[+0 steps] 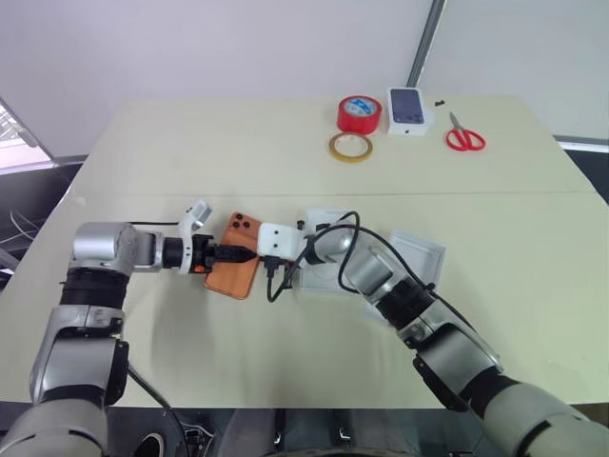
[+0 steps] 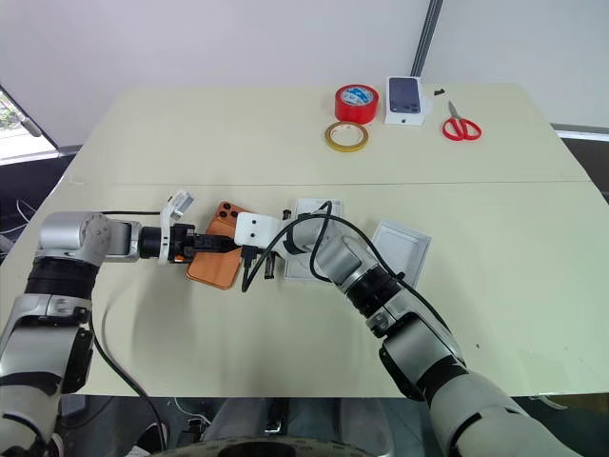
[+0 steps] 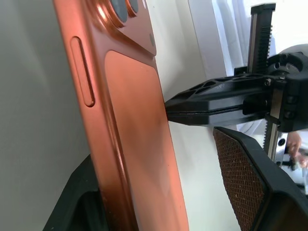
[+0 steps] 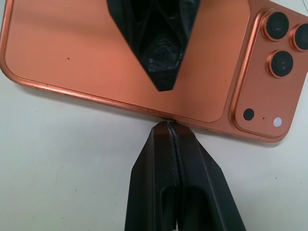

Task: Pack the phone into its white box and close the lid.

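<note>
Item: phone [image 1: 235, 269], orange, back up, lens cluster at far end. Long axis runs approx 1–7 o'clock on table [image 1: 190, 152], just L of centre, about mid-depth.

L gripper [image 1: 231, 254]: comes in from 9 o'clock, fingers straddling the phone, one finger [image 3: 250, 183] over the back, the other under the L edge; jaws part-spread, look set to pinch, contact not confirmed.

R gripper [image 4: 169, 126]: comes in from 3 o'clock, fingers clenched together, holding nothing, tip touching the phone's R long edge, likely bracing/tilting it.

Nearer arm: both at the phone; L has the grasp position.

White box [image 2: 311, 249]: just beside the phone at 3 o'clock, partly hidden by R forearm and cable. R arm stands between phone and box, so it probably must clear first.

Lid [image 2: 402, 248]: at 3 o'clock of the box, inside up.

Other: red tape roll [image 1: 359, 113], yellow tape ring [image 1: 350, 147], small box w/ phone picture [image 1: 407, 109], red scissors [image 1: 464, 135]. All far at 12–1 o'clock, well apart.
</note>
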Available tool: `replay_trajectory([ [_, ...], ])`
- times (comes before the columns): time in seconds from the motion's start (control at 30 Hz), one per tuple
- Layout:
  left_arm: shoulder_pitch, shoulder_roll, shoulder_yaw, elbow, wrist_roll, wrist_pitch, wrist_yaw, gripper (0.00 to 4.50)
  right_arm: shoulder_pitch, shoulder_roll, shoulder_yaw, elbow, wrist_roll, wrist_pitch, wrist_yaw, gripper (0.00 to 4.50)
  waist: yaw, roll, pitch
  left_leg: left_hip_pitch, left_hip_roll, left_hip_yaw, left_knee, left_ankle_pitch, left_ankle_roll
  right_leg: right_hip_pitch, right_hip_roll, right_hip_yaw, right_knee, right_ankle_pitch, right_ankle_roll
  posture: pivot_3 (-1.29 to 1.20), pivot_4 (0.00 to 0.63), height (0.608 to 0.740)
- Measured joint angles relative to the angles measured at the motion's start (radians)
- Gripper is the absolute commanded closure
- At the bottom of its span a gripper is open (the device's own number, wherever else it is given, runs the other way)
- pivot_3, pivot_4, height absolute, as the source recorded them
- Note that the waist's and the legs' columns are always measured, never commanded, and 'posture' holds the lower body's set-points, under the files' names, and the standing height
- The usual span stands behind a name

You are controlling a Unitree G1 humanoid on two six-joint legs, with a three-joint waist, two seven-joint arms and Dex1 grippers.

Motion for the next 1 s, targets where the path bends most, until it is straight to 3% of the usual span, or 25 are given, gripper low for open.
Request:
replay_trajectory([
  [0.13, 0.008, 0.012, 0.027, 0.026, -0.042, 0.026, -0.02, 4.46, 0.0, 0.0, -0.003, 0.002, 0.002, -0.003, -0.003, 4.5, -0.005, -0.001, 0.0, -0.002, 0.0, 0.0, 0.0, 0.0, -0.001, -0.002, 0.0, 0.0, 0.0, 0.0, 0.0, 0.0, 0.15, 0.74],
  [0.5, 0.032, 0.013, 0.118, 0.077, -0.076, 0.085, 0.042, 4.46, 0.003, -0.001, -0.016, 0.029, 0.0, -0.064, -0.05, 4.5, -0.022, -0.001, 0.001, -0.002, 0.0, 0.0, -0.001, 0.001, -0.001, -0.003, 0.0, 0.001, 0.0, 0.0, 0.0, 0.0, 0.15, 0.74],
  [0.7, 0.082, -0.041, 0.254, 0.055, -0.114, 0.028, 0.099, 4.46, 0.013, 0.001, -0.206, -0.015, 0.192, -0.067, -0.021, 4.5, -0.02, -0.003, 0.002, -0.004, 0.0, 0.0, -0.001, 0.001, -0.002, -0.004, 0.0, 0.001, 0.0, 0.0, 0.0, 0.0, 0.15, 0.74],
  [0.8, 0.171, -0.08, 0.317, -0.077, -0.168, 0.028, 0.127, 4.5, 0.046, -0.062, -0.263, -0.12, 0.294, -0.016, 0.073, 3.6, -0.019, -0.003, 0.002, -0.004, 0.001, 0.0, -0.002, 0.0, -0.001, -0.004, -0.001, 0.001, 0.0, 0.0, 0.0, 0.0, 0.15, 0.74],
  [0.93, 0.207, -0.163, 0.419, -0.123, -0.243, 0.142, 0.199, 4.5, 0.188, -0.218, -0.266, -0.265, 0.345, -0.011, 0.2, 1.66, 0.0, -0.003, 0.003, -0.005, 0.0, 0.0, -0.001, -0.003, 0.004, -0.003, -0.001, 0.001, -0.003, 0.0, 0.0, 0.0, 0.15, 0.74],
  [1.0, 0.204, -0.219, 0.498, -0.127, -0.277, 0.172, 0.259, 4.5, 0.256, -0.278, -0.267, -0.339, 0.377, 0.005, 0.249, 1.66, 0.006, -0.004, 0.004, -0.005, 0.001, 0.0, -0.001, -0.003, 0.005, -0.004, -0.001, 0.001, -0.003, 0.0, 0.0, 0.0, 0.15, 0.74],
])
